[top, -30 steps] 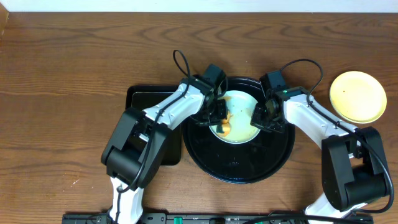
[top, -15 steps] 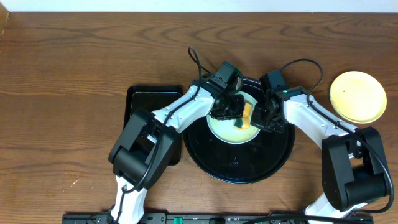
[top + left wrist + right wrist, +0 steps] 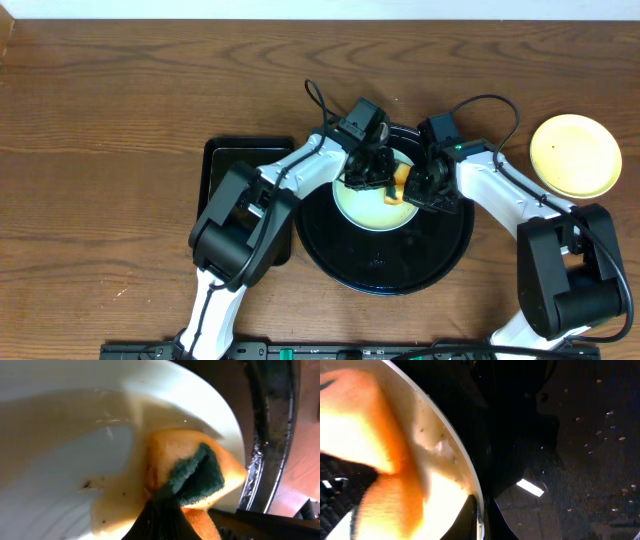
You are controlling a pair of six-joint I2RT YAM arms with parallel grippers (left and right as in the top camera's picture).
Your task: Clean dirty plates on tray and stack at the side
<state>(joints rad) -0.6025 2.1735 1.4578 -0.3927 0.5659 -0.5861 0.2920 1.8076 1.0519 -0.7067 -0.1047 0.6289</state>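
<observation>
Squeezing soft orange-green sponge (image 3: 192,475) in left gripper (image 3: 380,176) on smooth round plate (image 3: 362,206). Pinching its thin rim with right gripper (image 3: 424,190), in shiny black tray (image 3: 385,272).

White links and bulky black joints form the left arm (image 3: 290,165) and right arm (image 3: 500,185); black cables (image 3: 318,100) loop behind the black left tool (image 3: 386,182) and right tool (image 3: 420,190).

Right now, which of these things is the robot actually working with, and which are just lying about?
In the job: mint plate, sponge pressed on it, round black tray under it.
Lying about: rectangular black tray, beside the round one; yellow plate off to the right.
</observation>
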